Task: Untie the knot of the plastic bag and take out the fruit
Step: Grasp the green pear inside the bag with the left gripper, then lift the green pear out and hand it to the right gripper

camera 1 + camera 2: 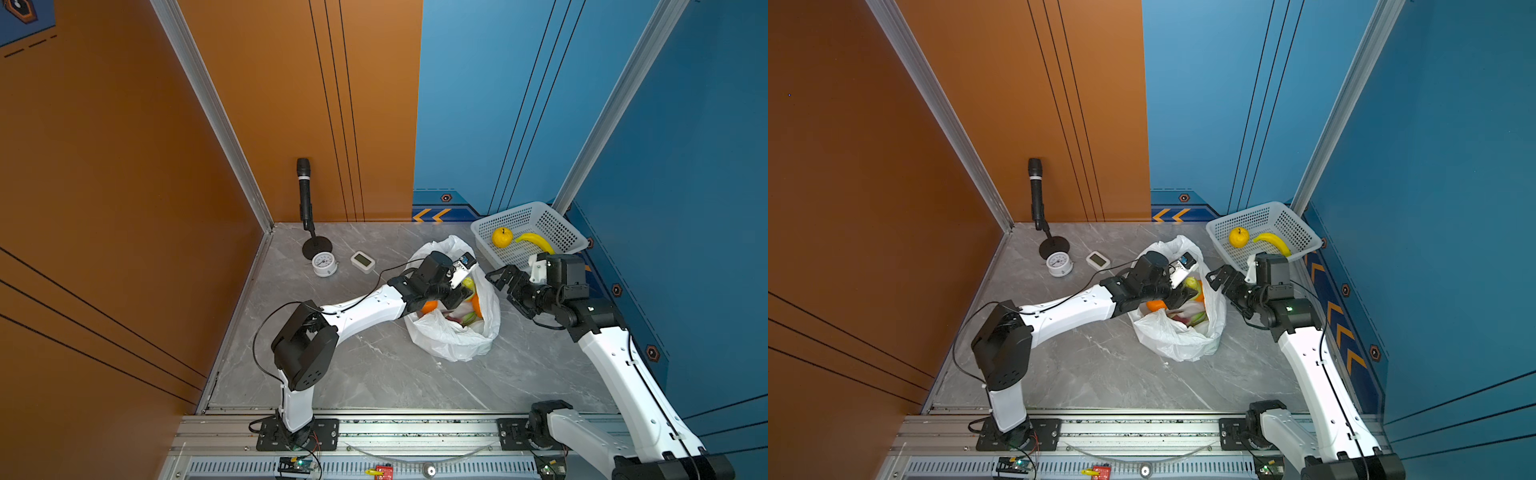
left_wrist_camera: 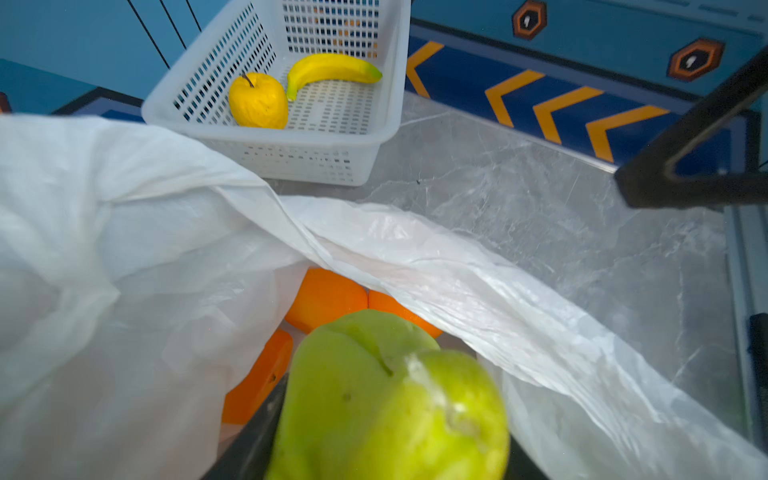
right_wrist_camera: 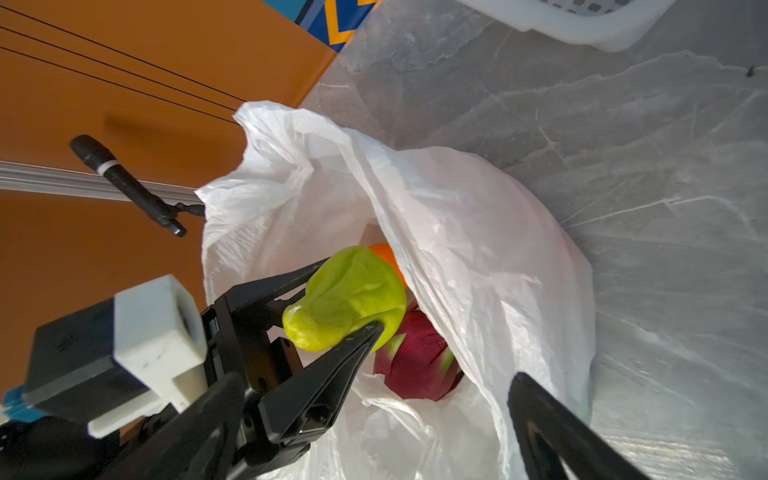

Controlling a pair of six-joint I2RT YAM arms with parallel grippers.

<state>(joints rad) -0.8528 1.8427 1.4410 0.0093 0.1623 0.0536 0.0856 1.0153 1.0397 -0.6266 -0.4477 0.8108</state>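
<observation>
The white plastic bag (image 1: 453,340) lies on the marble floor with its mouth open; the knot does not show. My left gripper (image 1: 466,287) reaches into the mouth and is shut on a green pear (image 2: 374,395), held just above the other fruit. Oranges (image 2: 324,297) and a dark pink dragon fruit (image 3: 415,361) rest inside the bag. My right gripper (image 1: 496,279) hovers open beside the bag's right side, holding nothing. In the right wrist view the left gripper's fingers (image 3: 291,280) clamp the pear (image 3: 349,299).
A white perforated basket (image 1: 552,224) stands at the back right against the blue wall, holding a yellow round fruit (image 1: 502,237) and a banana (image 1: 536,242). A microphone on a stand (image 1: 304,195), a round clock (image 1: 323,264) and a small white device (image 1: 363,261) sit back left.
</observation>
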